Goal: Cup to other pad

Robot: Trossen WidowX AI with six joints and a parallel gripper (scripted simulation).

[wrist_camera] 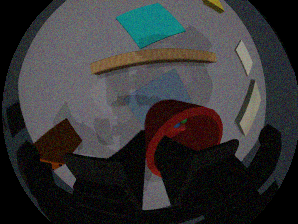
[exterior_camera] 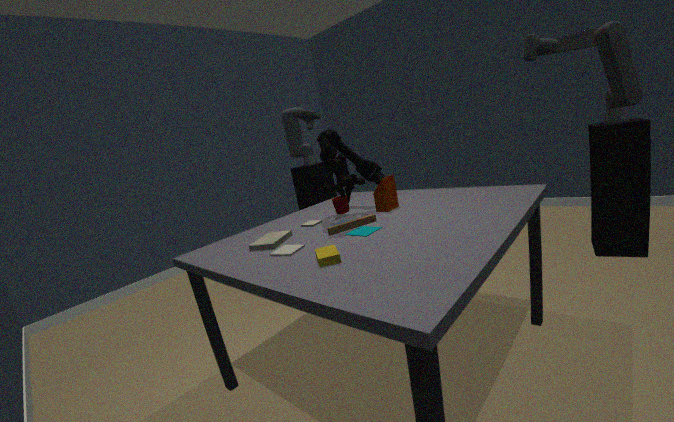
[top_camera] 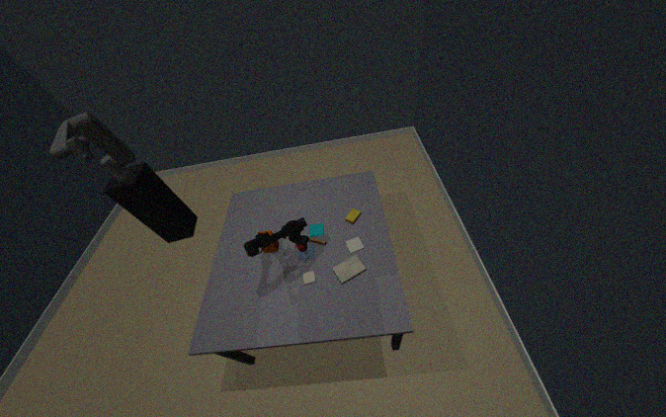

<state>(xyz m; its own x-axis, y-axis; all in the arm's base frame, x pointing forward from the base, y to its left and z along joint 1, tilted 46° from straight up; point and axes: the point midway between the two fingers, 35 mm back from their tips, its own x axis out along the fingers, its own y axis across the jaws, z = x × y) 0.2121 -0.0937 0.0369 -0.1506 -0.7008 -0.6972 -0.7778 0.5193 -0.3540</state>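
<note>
The red cup (top_camera: pixel 301 247) (exterior_camera: pixel 341 205) (wrist_camera: pixel 162 111) is held slightly tilted, a little above the table. Green, blue and red marbles (wrist_camera: pixel 182 123) show inside it. My gripper (exterior_camera: pixel 343 195) (wrist_camera: pixel 148 133) is shut on the cup's wall, one finger inside and one outside. The pale blue pad (top_camera: pixel 308 254) (wrist_camera: pixel 174 84) lies below and partly behind the cup in the wrist view. The teal pad (top_camera: pixel 316 229) (exterior_camera: pixel 365 231) (wrist_camera: pixel 150 22) lies on the far side of a wooden bar (top_camera: pixel 318 241) (exterior_camera: pixel 352 225) (wrist_camera: pixel 155 56), with nothing on it.
An orange block (top_camera: pixel 270 248) (exterior_camera: pixel 386 195) (wrist_camera: pixel 59 142) stands near the arm's base. A yellow block (top_camera: pixel 353 215) (exterior_camera: pixel 328 255), a cream slab (top_camera: pixel 350 269) (exterior_camera: pixel 270 240) (wrist_camera: pixel 251 110) and two thin white tiles (top_camera: pixel 355 244) (top_camera: pixel 309 278) lie on the table (top_camera: pixel 247 316).
</note>
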